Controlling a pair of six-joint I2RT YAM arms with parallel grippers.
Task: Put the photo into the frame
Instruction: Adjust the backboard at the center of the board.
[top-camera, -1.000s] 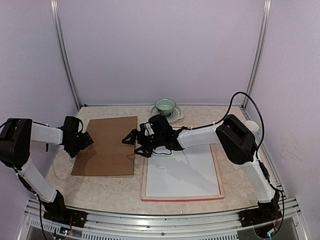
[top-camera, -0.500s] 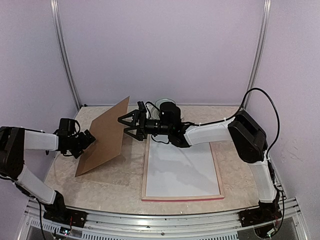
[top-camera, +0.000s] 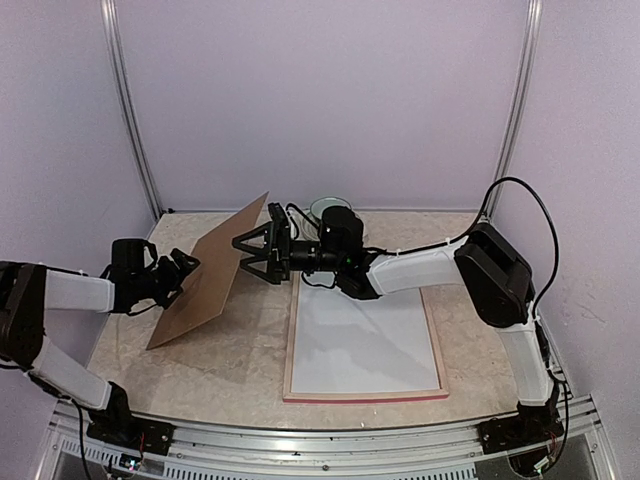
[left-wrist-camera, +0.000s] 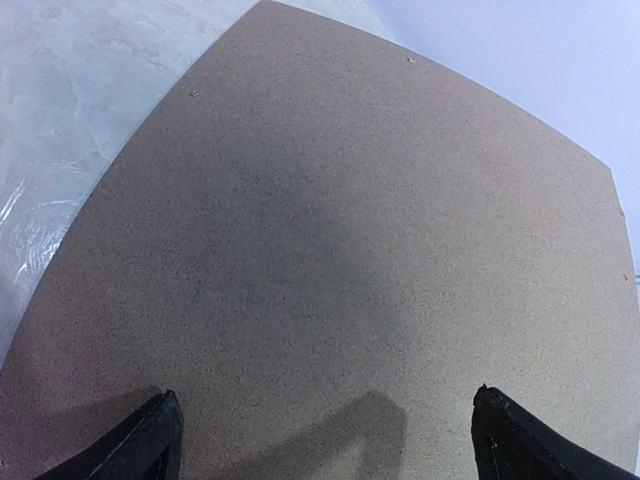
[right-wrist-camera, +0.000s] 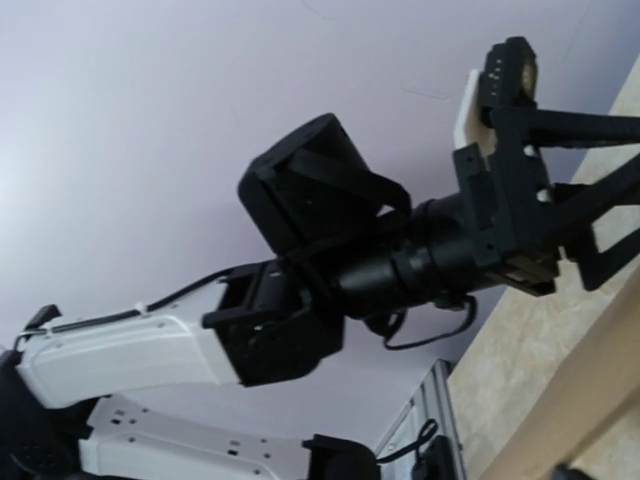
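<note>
Looks like the stage of tipping the brown board (top-camera: 215, 275) up and out of the way before anything goes into the frame (top-camera: 364, 396). Finds that board tilted steeply, standing on its near-left edge on the surface (top-camera: 230, 372) and leaning toward the frame.

Shows the left tool (top-camera: 181, 272) spread wide at the board's outer face, with fingertips far apart at the bottom corners of the left wrist view and nothing pinched between them. Shows the right tool (top-camera: 241, 253) spread just as wide at the board's upper right edge, also pinching nothing. Cannot tell whether either truly presses on the board or sits just beside it.

Places the frame flat at centre-right of the surface, back up, with pink only along the near rim and a white sheet filling the opening. Cannot pick out the photo with certainty: maybe that white sheet seen from its back, maybe hidden behind the board.

To do the step well:
- Pivot the board on its resting edge instead of sliding it.
- Push slowly and evenly with the right tool.
- Use the left tool to catch and lower rather than shove.
- Lay the board down well apart from the frame's left rim.
- Mind the bowl (top-camera: 326, 206) close behind the right wrist.
</note>
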